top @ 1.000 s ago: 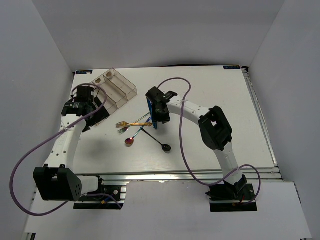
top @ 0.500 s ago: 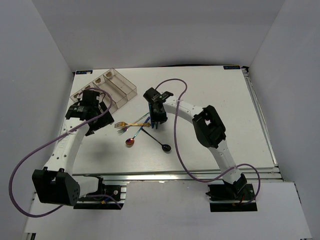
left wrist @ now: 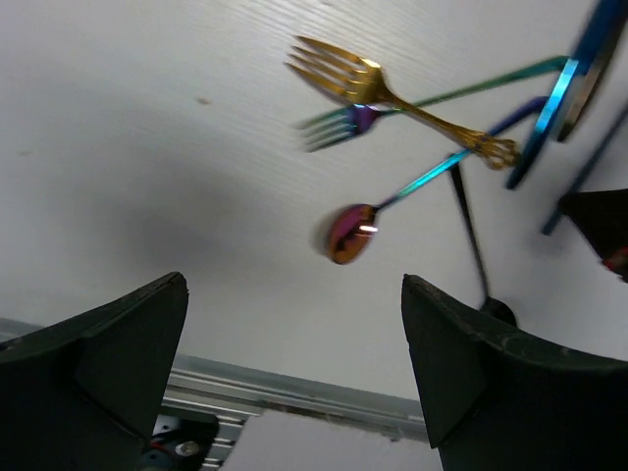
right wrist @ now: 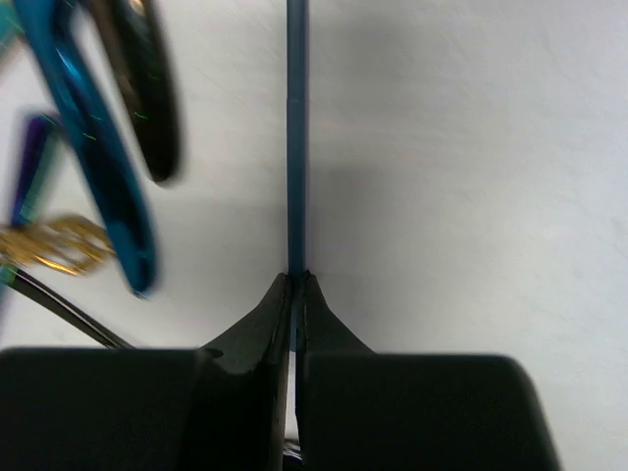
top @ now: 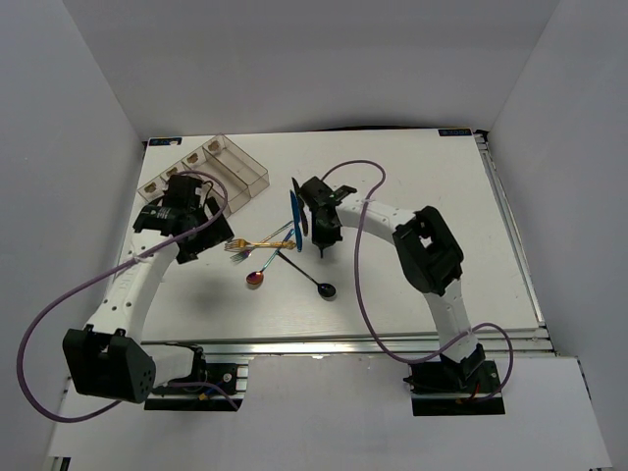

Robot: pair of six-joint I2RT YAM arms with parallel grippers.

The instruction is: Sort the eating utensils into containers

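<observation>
Bright, even overhead light gives you soft shadows on the white table (top: 491,216). In your right wrist view the blue knife (right wrist: 93,167) at the left smears out of focus; the blue stick (right wrist: 296,147) looks sharp.

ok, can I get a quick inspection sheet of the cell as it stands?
surface: white table, no spills seen
job's things: clear organiser tray at far left, partly behind the left arm; gold fork, iridescent spoon and black spoon lying mid-table; blue knife beside the right hand
clutter: nothing seen
hands: left hand open over the table near the gold fork, holding nothing; right hand shut on a slim blue utensil, type unclear
cables: one purple cable looped off each arm
surroundings: white walls on three sides
</observation>
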